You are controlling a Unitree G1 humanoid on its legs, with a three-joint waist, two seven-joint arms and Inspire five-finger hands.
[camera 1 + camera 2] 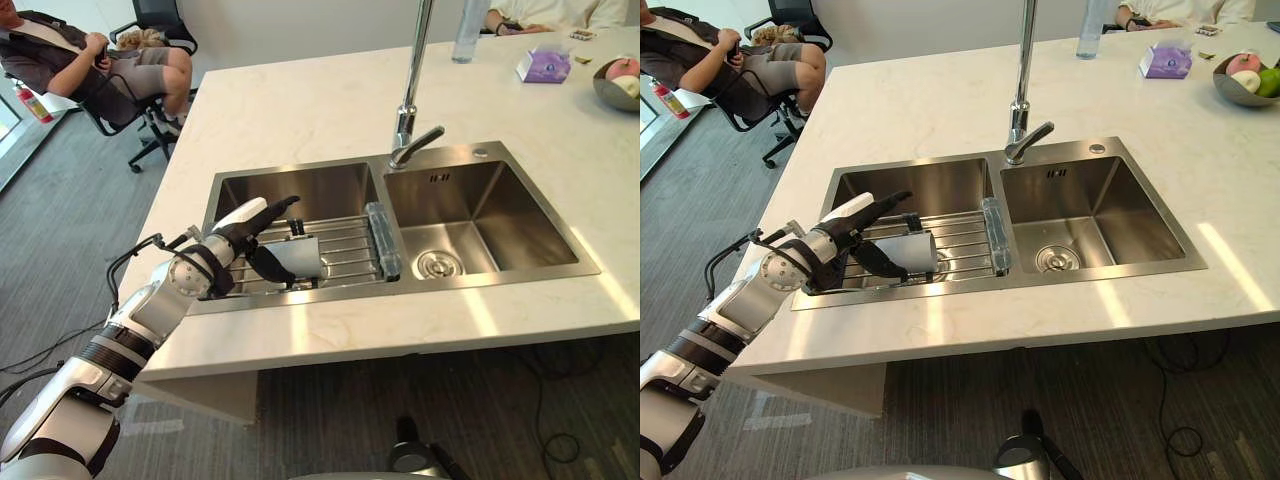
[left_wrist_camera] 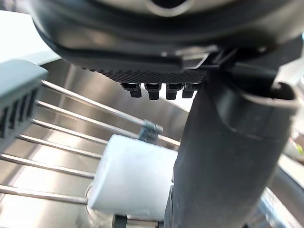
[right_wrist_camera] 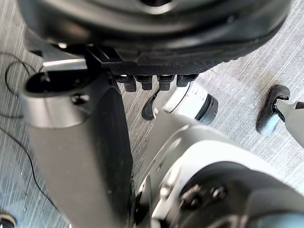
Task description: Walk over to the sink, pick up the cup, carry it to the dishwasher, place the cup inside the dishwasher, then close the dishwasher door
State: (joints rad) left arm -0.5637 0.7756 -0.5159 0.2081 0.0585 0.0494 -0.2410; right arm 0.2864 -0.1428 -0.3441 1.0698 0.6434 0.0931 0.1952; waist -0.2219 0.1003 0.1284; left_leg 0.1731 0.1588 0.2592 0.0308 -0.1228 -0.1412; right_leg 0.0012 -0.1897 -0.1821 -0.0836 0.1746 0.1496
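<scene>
Left hand (image 1: 225, 248) open in the sink (image 1: 300, 190), straight fingers over the white cup (image 1: 300, 258) lying on the wire rack (image 1: 345, 250), thumb beside it, right hand (image 3: 80, 156) loose above the floor (image 3: 266, 61)

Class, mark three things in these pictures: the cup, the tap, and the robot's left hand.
cup (image 1: 303, 255): left eye view, its side wall.
tap (image 1: 414, 60): left eye view, its upright pipe.
left hand (image 1: 228, 248): left eye view, its palm.

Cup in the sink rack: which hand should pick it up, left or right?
Left. The left hand sits at the cup on the wire rack in the left basin, fingers over it and thumb in front, not yet closed. The right hand hangs low over the floor.
</scene>
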